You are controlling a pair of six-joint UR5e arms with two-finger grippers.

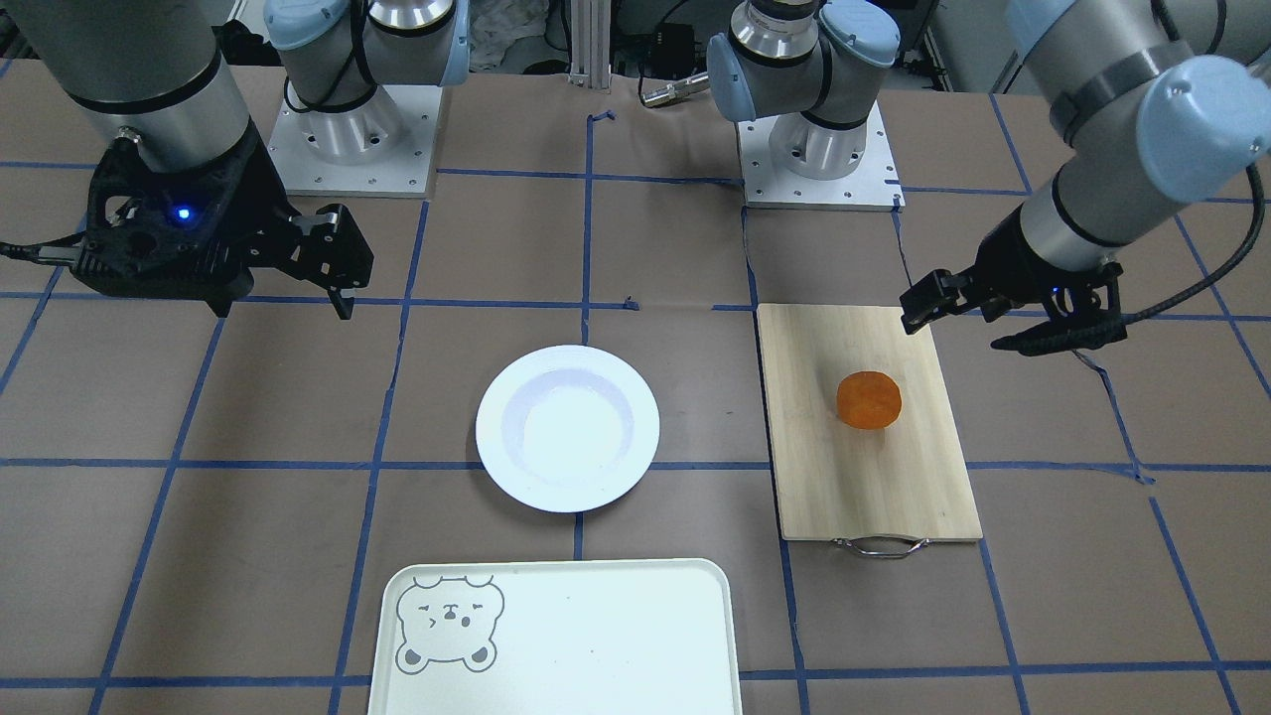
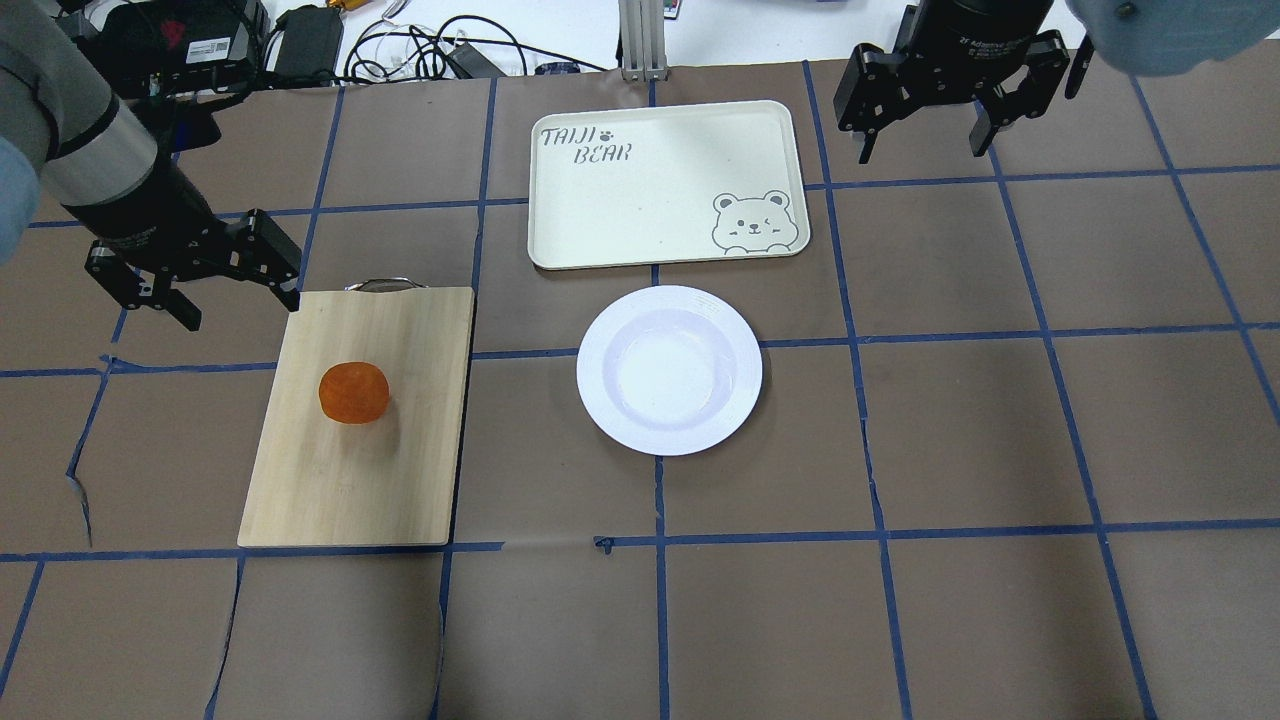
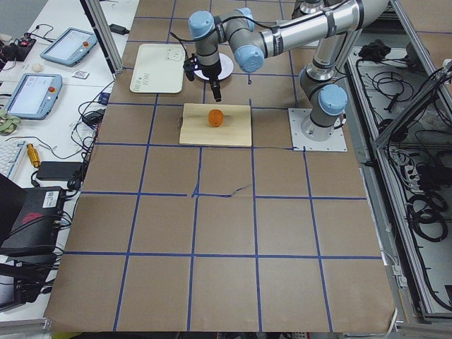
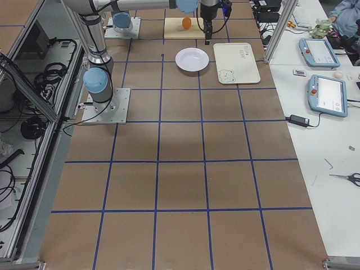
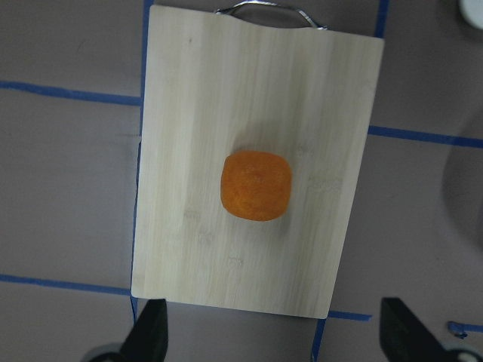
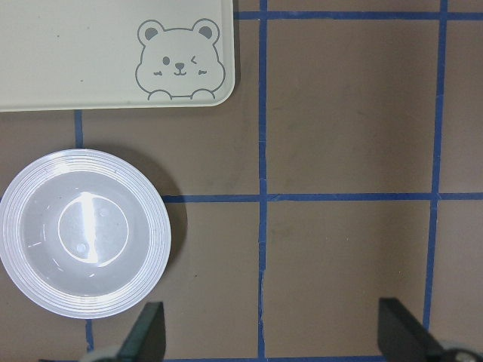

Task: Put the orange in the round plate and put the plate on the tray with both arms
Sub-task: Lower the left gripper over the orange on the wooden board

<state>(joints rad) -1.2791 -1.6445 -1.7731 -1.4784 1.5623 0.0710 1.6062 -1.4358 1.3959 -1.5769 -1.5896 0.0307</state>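
L arm: reaches out over the table (image 2: 1000,400). The left gripper (image 2: 238,306) points down, raised above the end of the bamboo cutting board (image 2: 400,450) away from the handle. Jaws spread wide, nothing held. The orange (image 2: 354,393), round w/ dimpled skin, sits mid-board. In the wrist view it lies ahead of the tips, centred on the gap, touching neither finger.

R arm: right gripper (image 2: 921,150) held high, pointing down, jaws wide apart, empty. Round plate (image 2: 742,372), glossy white w/ ridged rim, and tray (image 2: 640,200), smooth cream w/ rounded corners, both lie off to one side of the R jaws. Plate is near the tray, not touching it.
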